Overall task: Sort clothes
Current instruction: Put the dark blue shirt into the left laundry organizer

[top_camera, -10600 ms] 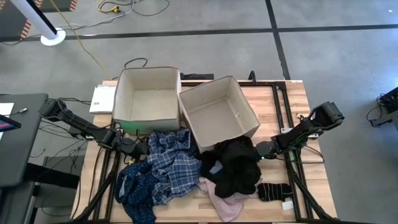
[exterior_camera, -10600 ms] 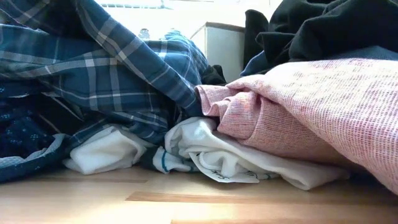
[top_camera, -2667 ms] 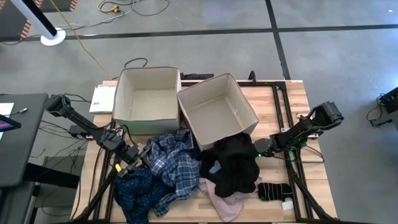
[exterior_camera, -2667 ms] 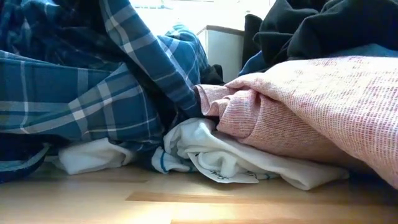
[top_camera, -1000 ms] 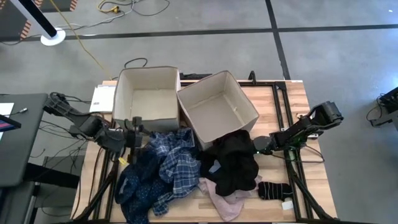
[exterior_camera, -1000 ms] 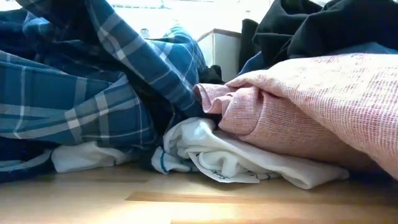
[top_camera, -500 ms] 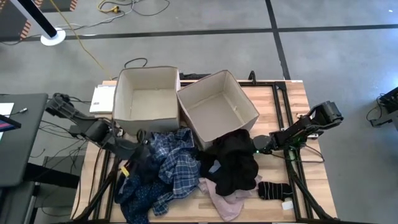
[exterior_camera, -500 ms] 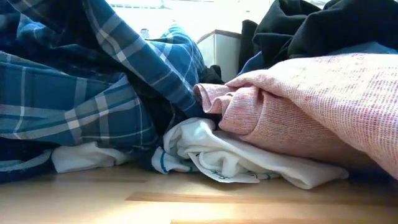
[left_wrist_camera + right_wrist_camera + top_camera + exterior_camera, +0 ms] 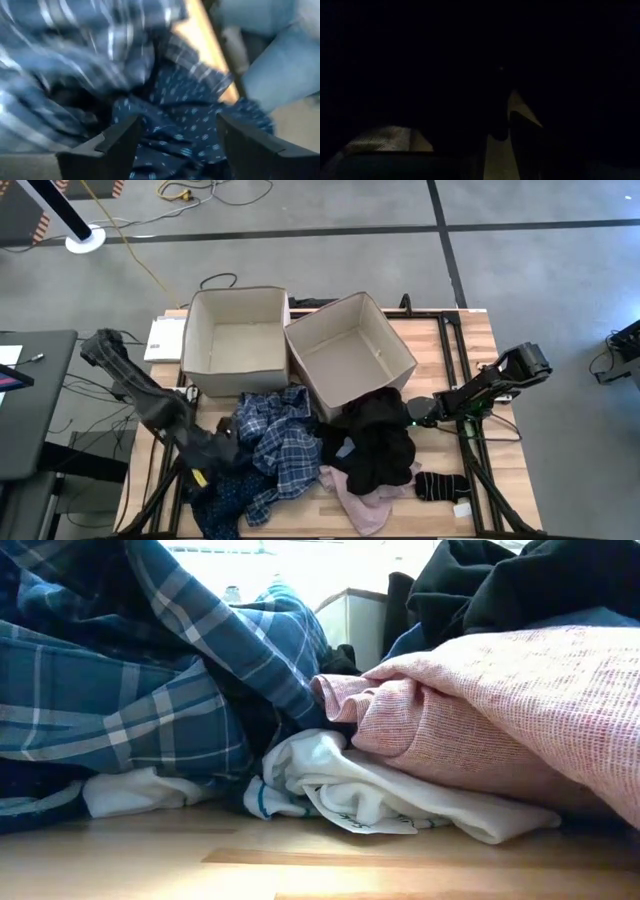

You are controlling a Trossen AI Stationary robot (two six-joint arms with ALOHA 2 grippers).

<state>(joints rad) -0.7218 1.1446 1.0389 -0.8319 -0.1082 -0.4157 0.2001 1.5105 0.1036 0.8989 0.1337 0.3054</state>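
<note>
The clothes lie heaped on the table's near half. There is a blue-and-white plaid shirt (image 9: 275,435), a dark blue patterned piece (image 9: 225,498), a large black garment (image 9: 375,442), a pink one (image 9: 355,505) and black socks (image 9: 440,485). The low view shows a white piece (image 9: 350,795) under the pink garment (image 9: 500,710). My left gripper (image 9: 218,448) hangs open, tipped downward, over the dark blue piece (image 9: 185,117), with nothing between its fingers (image 9: 117,140). My right gripper (image 9: 416,411) sits low at the black garment's right edge, and its wrist view is dark.
Two beige fabric boxes, the left (image 9: 190,330) and the right (image 9: 350,360), stand side by side at the table's far half with their tops open. The black garment leans against the right box's near wall. A small white item (image 9: 462,508) lies near the front right corner.
My left gripper has swung from in front of the left box toward the table's near edge. It has risen and tipped down, and it now hangs over the dark blue piece. It has stayed open.
</note>
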